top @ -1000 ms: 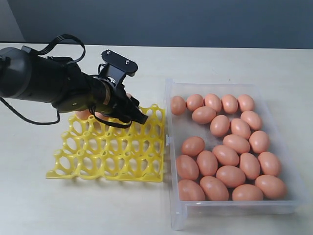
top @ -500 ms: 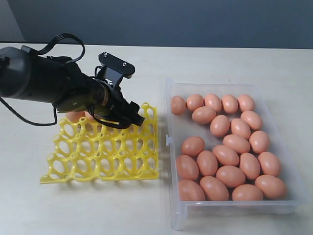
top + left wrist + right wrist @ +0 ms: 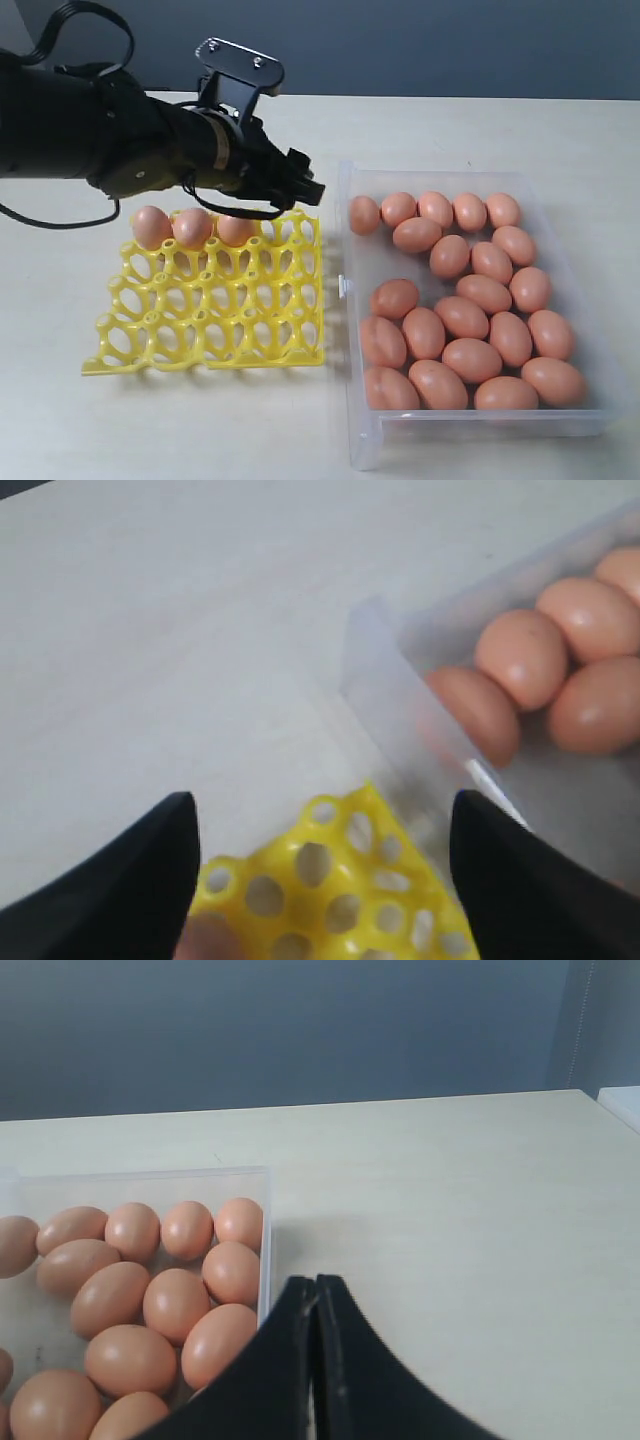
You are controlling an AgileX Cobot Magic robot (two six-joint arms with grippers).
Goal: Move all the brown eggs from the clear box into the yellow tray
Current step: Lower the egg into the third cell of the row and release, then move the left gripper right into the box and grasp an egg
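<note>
Left tool hangs above the yellow tray's back right corner, near the clear box, jaws spread wide with nothing between. Three brown eggs sit in the tray's back row; the others lie in the box. Right tool is pinched closed, empty, over the counter beside the box.

Three brown eggs sit upright in the yellow tray's back row. The tray's right beside the clear box, where twenty-odd more lie loose.
</note>
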